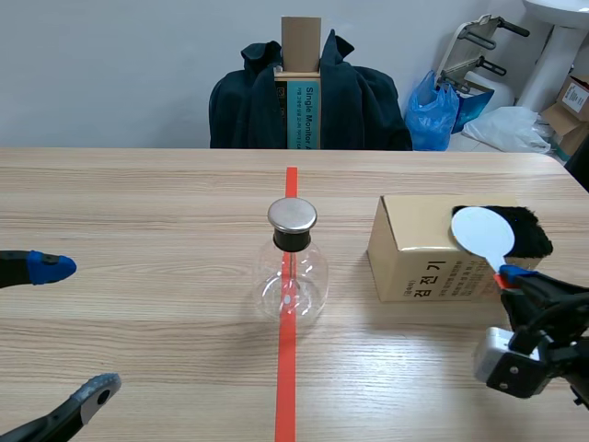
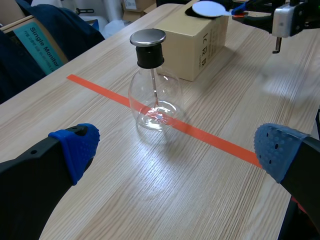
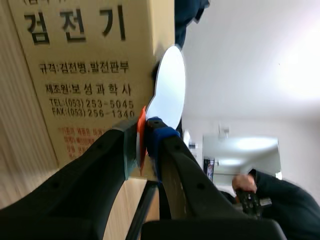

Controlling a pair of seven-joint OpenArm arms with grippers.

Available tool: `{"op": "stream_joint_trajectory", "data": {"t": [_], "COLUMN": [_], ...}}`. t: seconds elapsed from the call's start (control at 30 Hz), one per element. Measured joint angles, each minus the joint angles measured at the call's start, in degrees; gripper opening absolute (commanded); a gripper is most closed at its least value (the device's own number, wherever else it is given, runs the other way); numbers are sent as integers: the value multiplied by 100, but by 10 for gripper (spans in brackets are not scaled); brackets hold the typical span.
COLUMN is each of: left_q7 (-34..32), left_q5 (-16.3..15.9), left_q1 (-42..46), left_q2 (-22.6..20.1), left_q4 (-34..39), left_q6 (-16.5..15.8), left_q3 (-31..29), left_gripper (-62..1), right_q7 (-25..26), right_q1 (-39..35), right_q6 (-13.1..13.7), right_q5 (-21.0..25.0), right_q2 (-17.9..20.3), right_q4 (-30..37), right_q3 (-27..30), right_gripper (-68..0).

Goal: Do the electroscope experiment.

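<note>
Squarely on the red tape line (image 1: 286, 387) at the middle of the table (image 1: 138, 203) stands the flask (image 1: 293, 281), a clear glass bulb with a black neck and a flat metal cap (image 1: 292, 215); a thin rod (image 2: 154, 86) hangs inside. Near it, to the right, sits a cardboard box (image 1: 414, 267) with a black furry cloth (image 1: 526, 232) on top. The right gripper (image 1: 508, 276) is clenched on the orange handle (image 3: 142, 127) of a white disc (image 1: 482, 232), held over the box's top by the cloth. The left gripper (image 1: 75, 329) hovers well to the flask's left, high over the table, fingers spread wide with nothing between them.
</note>
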Motion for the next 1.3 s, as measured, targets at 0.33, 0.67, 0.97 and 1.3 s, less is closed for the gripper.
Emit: {"op": "stream_joint_trajectory", "data": {"t": [0.33,0.67,0.97,1.3], "left_q7": [15,17,17,17], "left_q5": [0,0,0,0], "left_q1": [0,0,0,0], "left_q2": [0,-2,0,-2], "left_q4": [0,-2,-2,-2], "left_q6": [0,9,7,9], "left_q3": [0,0,0,0], "left_gripper": [14,14,14,14], "right_q7": [-490,-922,-444,-398], "right_q1": [13,15,15,13], "right_q6": [-4,175,389,396], "right_q5": [-13,11,83,-31], "right_q2": [-13,68,107,133], "right_q4": [11,22,33,151], "right_q3": [-17,-92,-61,-15], "right_gripper": [-669,-669,-669,-669]}}
